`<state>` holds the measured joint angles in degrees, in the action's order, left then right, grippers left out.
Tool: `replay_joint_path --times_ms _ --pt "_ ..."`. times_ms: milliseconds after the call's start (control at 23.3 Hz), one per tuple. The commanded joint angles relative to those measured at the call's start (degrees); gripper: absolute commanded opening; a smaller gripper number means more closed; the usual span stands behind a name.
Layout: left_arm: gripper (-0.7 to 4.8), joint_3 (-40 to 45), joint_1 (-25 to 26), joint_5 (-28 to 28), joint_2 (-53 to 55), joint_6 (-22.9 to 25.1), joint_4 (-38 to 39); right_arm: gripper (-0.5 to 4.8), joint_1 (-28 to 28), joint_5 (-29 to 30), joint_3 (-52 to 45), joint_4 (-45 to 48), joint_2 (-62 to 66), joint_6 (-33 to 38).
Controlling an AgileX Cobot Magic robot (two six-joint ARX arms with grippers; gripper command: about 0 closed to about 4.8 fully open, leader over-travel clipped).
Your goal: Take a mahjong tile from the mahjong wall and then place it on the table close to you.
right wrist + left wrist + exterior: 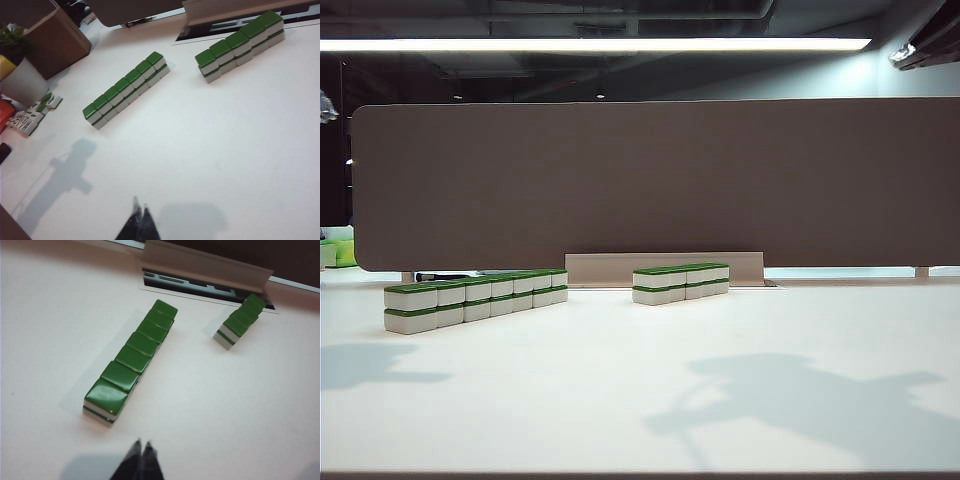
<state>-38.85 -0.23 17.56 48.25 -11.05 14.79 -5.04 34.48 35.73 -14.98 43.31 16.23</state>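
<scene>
The mahjong wall (475, 297) is the longer row of green-backed white tiles, stacked two high, at the left on the white table (640, 380). Only bits of the arms show at the edges of the exterior view; their shadows fall on the tabletop. In the left wrist view my left gripper (142, 444) is shut and empty, hovering above bare table (225, 390) just short of the near end of the mahjong wall (132, 357). In the right wrist view my right gripper (140, 205) is also shut and empty, well back from the mahjong wall (125, 87), over bare table (210, 140).
A shorter two-high tile row (680, 282) (240, 320) (240, 42) stands right of the wall. Behind both rises a brown-grey divider panel (650, 180) with a pale foot bracket (665, 268). Off the table's left side are a cardboard box (55, 40), a plant pot (20, 80) and loose tiles (30, 117).
</scene>
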Motion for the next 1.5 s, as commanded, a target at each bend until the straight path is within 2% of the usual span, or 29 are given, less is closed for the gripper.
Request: replay_joint_path --times_ms 43,129,429,729,815,944,1116,1330,1502 --pt "-0.03 -2.6 -0.1 0.7 3.1 0.9 -0.5 -0.01 -1.1 0.2 0.5 3.0 1.1 -1.7" --pt "-0.03 -4.5 -0.1 0.9 6.2 3.1 -0.2 -0.02 -2.2 0.0 0.5 4.4 2.5 -1.9" --pt "-0.03 -13.1 -0.1 0.9 15.5 6.4 4.5 -0.02 -4.5 0.1 0.5 7.9 8.1 -1.9" --pt "-0.02 -20.4 -0.1 0.9 21.7 6.8 6.3 -0.02 -5.1 0.1 2.0 9.2 10.9 -1.9" --pt "-0.02 -25.3 -0.1 0.6 25.2 9.3 10.4 -0.02 -5.0 0.1 2.5 9.4 11.0 -1.9" --pt "-0.02 -32.9 -0.1 0.7 30.7 9.6 16.2 -0.01 -5.0 0.2 2.6 9.4 11.0 -1.9" --pt "-0.02 -38.7 -0.1 0.7 34.9 10.2 19.6 -0.01 -5.0 0.2 2.6 9.6 11.0 -1.9" --pt "-0.01 -49.0 -0.7 -1.4 42.2 14.3 27.0 -0.01 -5.0 0.3 2.6 9.7 10.9 -1.4" --pt "0.51 -54.5 -1.1 -1.6 47.0 15.6 31.7 -0.01 -5.0 0.7 2.6 9.7 10.9 -1.3"
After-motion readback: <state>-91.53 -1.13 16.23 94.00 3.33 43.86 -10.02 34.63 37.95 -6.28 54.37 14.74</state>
